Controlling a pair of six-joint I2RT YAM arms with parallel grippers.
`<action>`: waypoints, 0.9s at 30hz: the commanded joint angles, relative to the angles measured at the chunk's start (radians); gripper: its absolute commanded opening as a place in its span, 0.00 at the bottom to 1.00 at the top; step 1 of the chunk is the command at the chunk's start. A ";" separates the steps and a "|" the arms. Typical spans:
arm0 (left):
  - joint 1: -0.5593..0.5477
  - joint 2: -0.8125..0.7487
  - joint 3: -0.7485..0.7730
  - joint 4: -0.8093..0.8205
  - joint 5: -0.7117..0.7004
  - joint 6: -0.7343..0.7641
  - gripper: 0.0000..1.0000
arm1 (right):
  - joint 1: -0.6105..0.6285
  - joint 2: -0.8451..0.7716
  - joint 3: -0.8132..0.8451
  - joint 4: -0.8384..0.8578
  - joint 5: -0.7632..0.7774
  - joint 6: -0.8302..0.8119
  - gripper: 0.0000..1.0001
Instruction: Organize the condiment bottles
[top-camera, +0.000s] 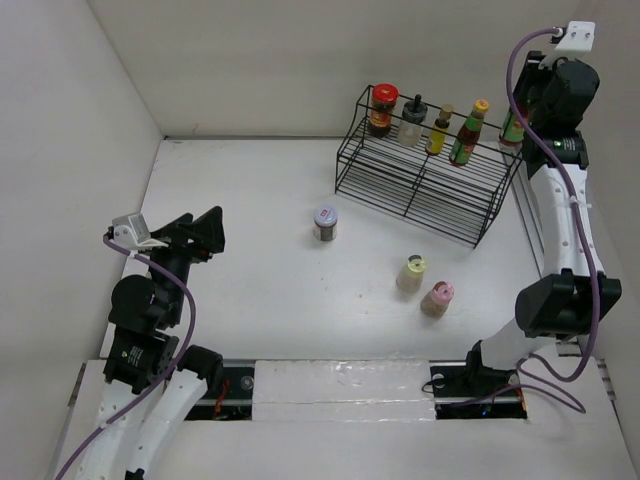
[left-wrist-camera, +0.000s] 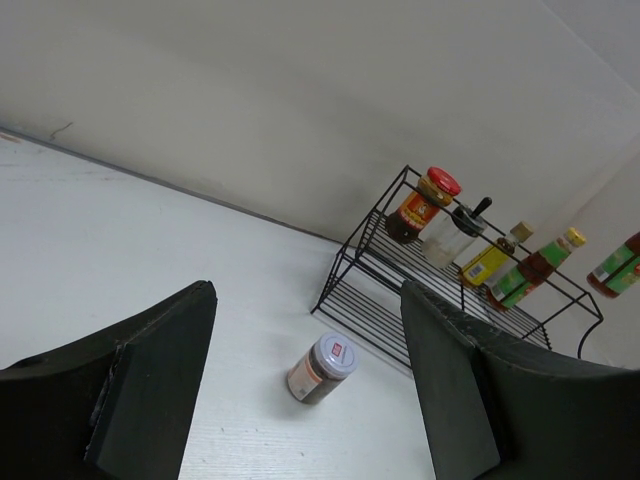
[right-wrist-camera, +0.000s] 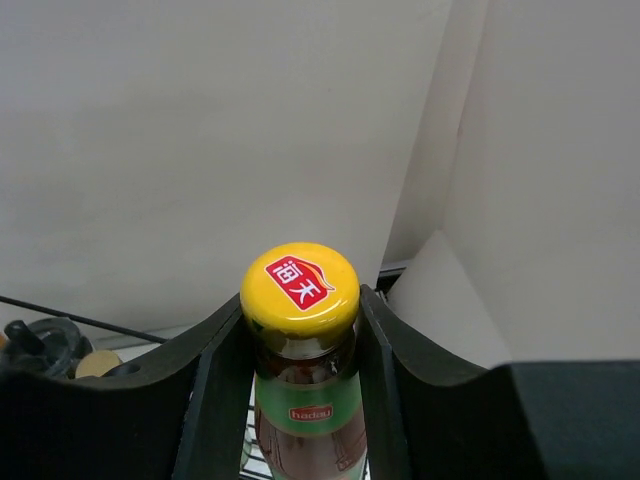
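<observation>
Fingers (right-wrist-camera: 222, 390) of right gripper (right-wrist-camera: 300, 335) clamp yellow-capped bottle (right-wrist-camera: 300, 290) at wire rack (top-camera: 420, 190) end; left gripper (left-wrist-camera: 308, 300) spread, idle. Four bottles (top-camera: 440, 128) racked; purple-lidded jar (top-camera: 326, 222), cream bottle (top-camera: 411, 272), pink-capped bottle (top-camera: 438, 298) remain on table (top-camera: 250, 300).

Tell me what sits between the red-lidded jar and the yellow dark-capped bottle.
The black-capped clear bottle, clearest in the top external view.

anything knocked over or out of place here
Nothing is tipped or spilled. Three bottles stand on the table off the rack: the purple-lidded jar, the cream bottle and the pink-capped bottle. The right gripper grips a yellow-capped bottle at the rack's right end.
</observation>
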 joint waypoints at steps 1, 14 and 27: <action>-0.005 0.013 0.003 0.046 -0.004 0.001 0.70 | -0.013 -0.022 0.075 0.134 -0.031 0.016 0.17; -0.005 0.022 0.003 0.046 -0.004 0.001 0.70 | -0.044 0.015 -0.009 0.192 -0.072 0.047 0.17; -0.005 0.003 0.003 0.046 0.006 0.001 0.71 | -0.053 0.024 -0.205 0.304 -0.092 0.096 0.17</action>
